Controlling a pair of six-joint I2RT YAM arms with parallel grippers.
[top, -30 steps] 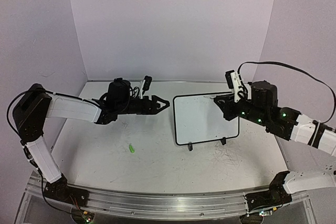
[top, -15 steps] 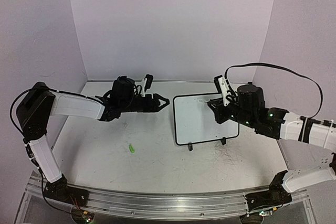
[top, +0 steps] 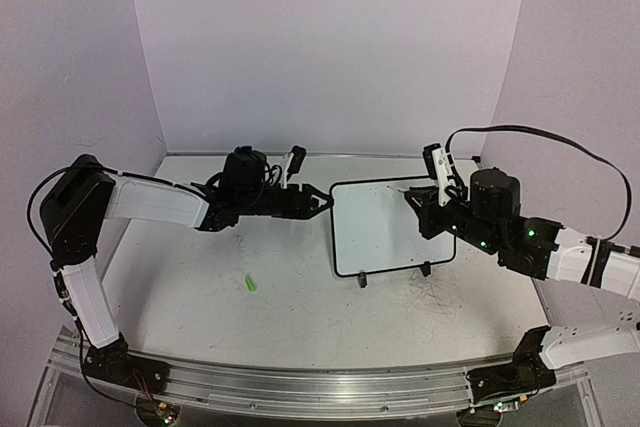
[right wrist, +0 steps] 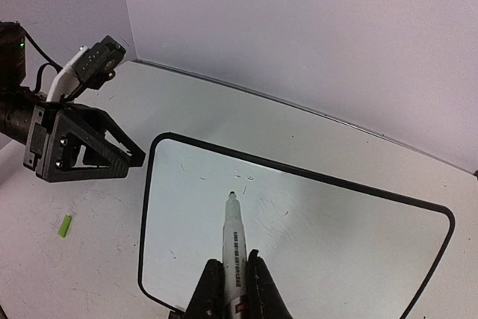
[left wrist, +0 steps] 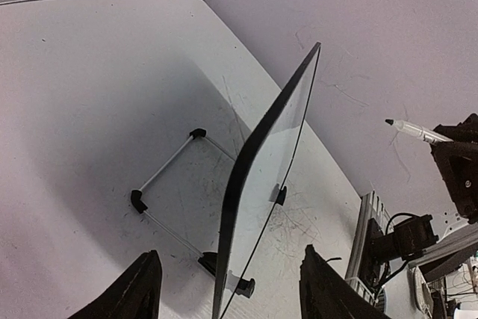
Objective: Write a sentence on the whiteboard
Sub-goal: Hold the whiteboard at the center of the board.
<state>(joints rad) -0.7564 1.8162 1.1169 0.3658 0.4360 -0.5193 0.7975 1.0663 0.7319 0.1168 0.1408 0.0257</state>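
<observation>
The whiteboard [top: 392, 229] stands tilted on its little black feet at mid-table, and the left wrist view shows it nearly edge-on [left wrist: 258, 177]. No sentence shows on it, only a few faint specks [right wrist: 246, 178]. My right gripper [right wrist: 233, 270] is shut on a white marker [right wrist: 234, 237], whose tip hovers over the board's upper left part. Seen from above, that gripper [top: 420, 207] hangs at the board's right side. My left gripper [top: 318, 198] is open beside the board's upper left corner. The board's black rim shows between its two fingers [left wrist: 142, 289].
A small green marker cap [top: 250, 284] lies on the scuffed tabletop left of the board, also visible as a green piece [right wrist: 66, 225]. Purple walls close the back and both sides. A thin wire stand [left wrist: 168, 166] props the board from behind.
My left gripper has moved right to the board's left edge and its jaws have narrowed somewhat. The right arm swung left, then back, keeping the marker over the board.
</observation>
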